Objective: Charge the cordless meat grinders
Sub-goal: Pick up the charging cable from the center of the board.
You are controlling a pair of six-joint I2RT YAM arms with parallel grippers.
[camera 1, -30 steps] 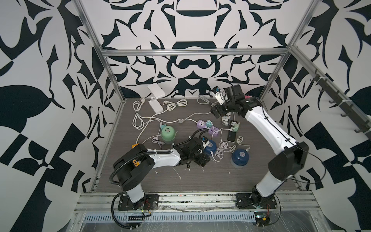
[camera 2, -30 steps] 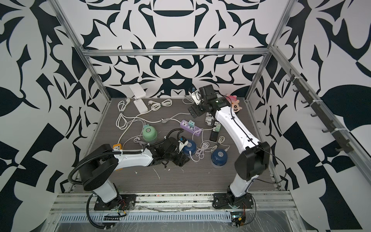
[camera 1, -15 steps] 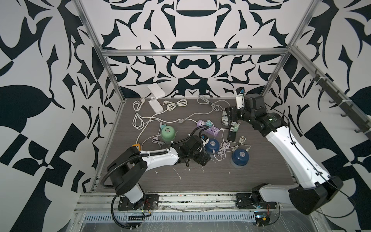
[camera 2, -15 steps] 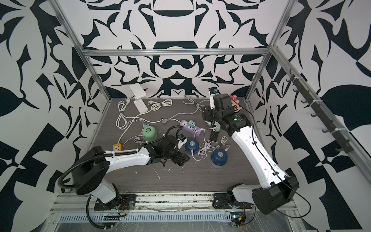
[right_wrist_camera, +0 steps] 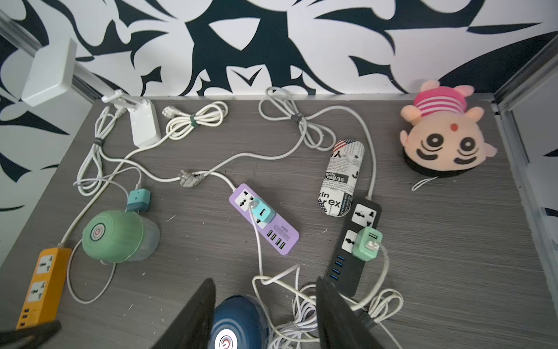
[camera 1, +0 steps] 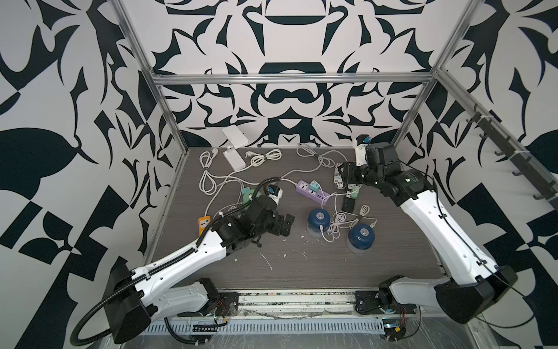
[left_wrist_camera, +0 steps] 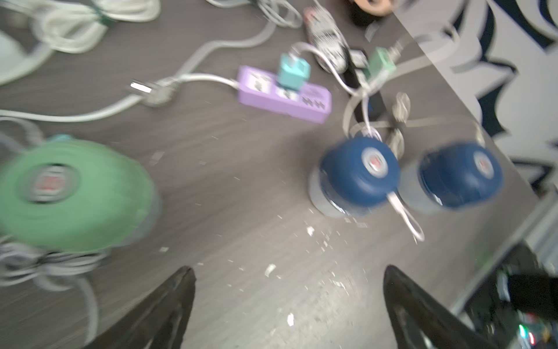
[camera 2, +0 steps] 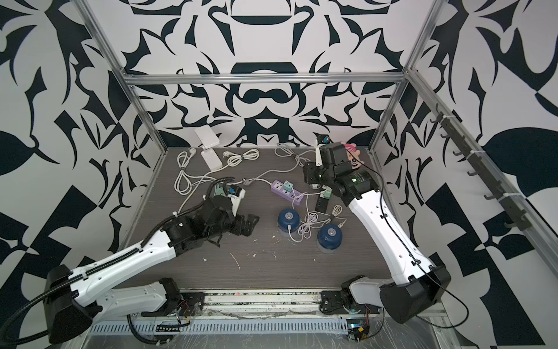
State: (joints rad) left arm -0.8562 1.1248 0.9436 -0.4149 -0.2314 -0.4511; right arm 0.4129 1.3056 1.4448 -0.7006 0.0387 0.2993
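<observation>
Two navy cordless meat grinders stand mid-table: one [camera 1: 318,218] [camera 2: 288,218] [left_wrist_camera: 360,178] with a white cable plugged into its side, the other [camera 1: 361,234] [camera 2: 330,235] [left_wrist_camera: 460,176] to its right. The mint green grinder [right_wrist_camera: 114,235] [left_wrist_camera: 66,193] sits at the left, mostly hidden behind my left arm in both top views. My left gripper [camera 1: 283,225] [camera 2: 249,225] [left_wrist_camera: 288,269] is open and empty, just left of the cabled navy grinder. My right gripper [camera 1: 345,178] [right_wrist_camera: 265,280] hovers high over the back right, jaws apart, holding nothing.
A purple power strip [camera 1: 311,192] [right_wrist_camera: 262,217] carries a teal charger. A black strip [camera 1: 347,204] [right_wrist_camera: 353,241] holds a mint charger, beside a newsprint-patterned case [right_wrist_camera: 342,178]. An orange strip [camera 1: 203,225] lies at the left, a pink plush [right_wrist_camera: 444,145] in the back right corner. White cables trail about.
My left gripper has drawn back to the left from the cabled navy grinder and opened wide. My right gripper has come forward from the back wall, its jaws narrowing.
</observation>
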